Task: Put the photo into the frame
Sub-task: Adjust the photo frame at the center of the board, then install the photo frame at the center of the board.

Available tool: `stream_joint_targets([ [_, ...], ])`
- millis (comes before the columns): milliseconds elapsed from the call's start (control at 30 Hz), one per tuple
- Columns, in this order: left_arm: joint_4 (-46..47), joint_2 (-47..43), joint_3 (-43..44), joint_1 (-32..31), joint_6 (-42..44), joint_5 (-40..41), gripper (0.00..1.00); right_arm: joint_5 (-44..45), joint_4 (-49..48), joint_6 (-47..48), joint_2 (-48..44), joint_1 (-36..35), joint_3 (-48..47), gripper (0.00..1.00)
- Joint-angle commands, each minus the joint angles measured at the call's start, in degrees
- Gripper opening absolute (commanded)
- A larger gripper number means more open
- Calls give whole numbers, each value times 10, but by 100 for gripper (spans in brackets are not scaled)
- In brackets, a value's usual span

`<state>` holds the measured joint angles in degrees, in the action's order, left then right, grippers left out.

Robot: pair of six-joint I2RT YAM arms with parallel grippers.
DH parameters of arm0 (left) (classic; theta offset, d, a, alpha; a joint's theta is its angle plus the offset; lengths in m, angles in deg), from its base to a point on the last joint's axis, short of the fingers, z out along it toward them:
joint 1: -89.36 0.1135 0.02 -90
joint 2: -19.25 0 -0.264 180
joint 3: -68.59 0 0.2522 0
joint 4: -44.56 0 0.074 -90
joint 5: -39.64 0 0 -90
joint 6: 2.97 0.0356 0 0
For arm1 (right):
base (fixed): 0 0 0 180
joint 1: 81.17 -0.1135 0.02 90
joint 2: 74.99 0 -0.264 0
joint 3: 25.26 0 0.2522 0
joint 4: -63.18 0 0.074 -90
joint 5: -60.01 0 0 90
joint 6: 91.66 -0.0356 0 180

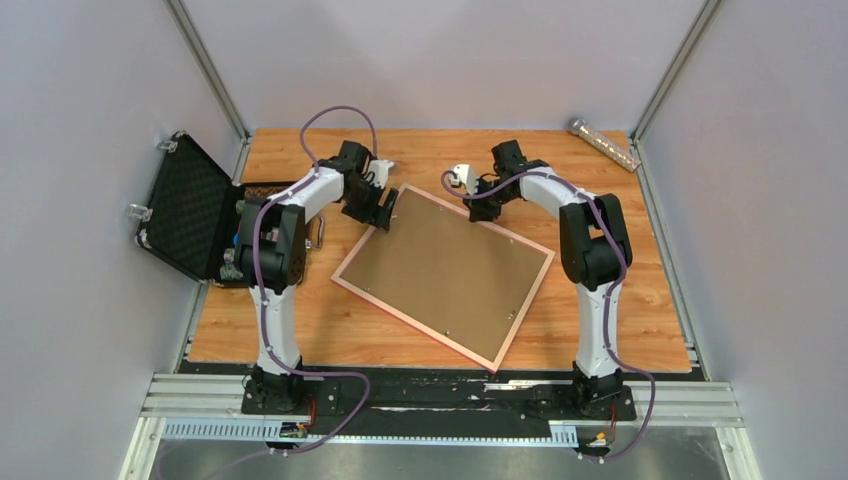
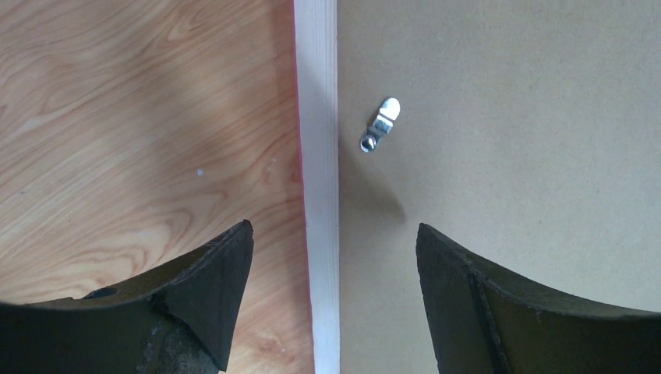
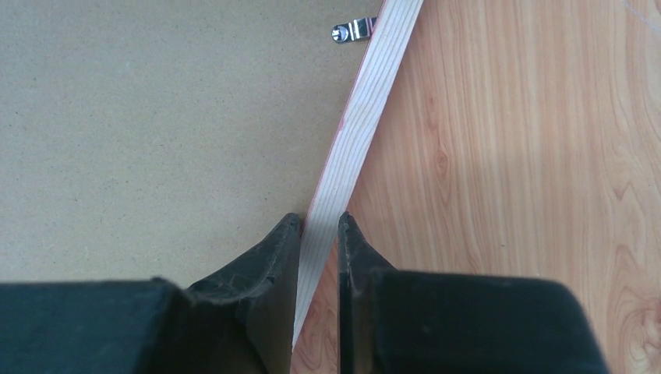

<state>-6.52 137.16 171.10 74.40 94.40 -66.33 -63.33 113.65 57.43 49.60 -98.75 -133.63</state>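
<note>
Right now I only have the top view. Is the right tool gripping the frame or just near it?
Observer: Gripping. Its wrist view shows the right tool shut across the frame rail, board on one side and table on the other.
Operator: And the left tool?
Observer: The left tool is open and straddles the rail, with its fingers clear of it on both sides.
</note>
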Motion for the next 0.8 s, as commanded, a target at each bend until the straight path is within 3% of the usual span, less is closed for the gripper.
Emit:
stream_joint_targets([
  [0, 20, 22, 39, 2, -24, -8, 82, -22, -25, -28, -4, -12, 19, 0],
  [467, 33, 66, 85, -3, -63, -1, 73, 0, -60, -135, -7, -12, 23, 0],
  [767, 45, 69, 85, -9, -71, 13, 61, 10, -66, -155, -14, -13, 31, 0],
])
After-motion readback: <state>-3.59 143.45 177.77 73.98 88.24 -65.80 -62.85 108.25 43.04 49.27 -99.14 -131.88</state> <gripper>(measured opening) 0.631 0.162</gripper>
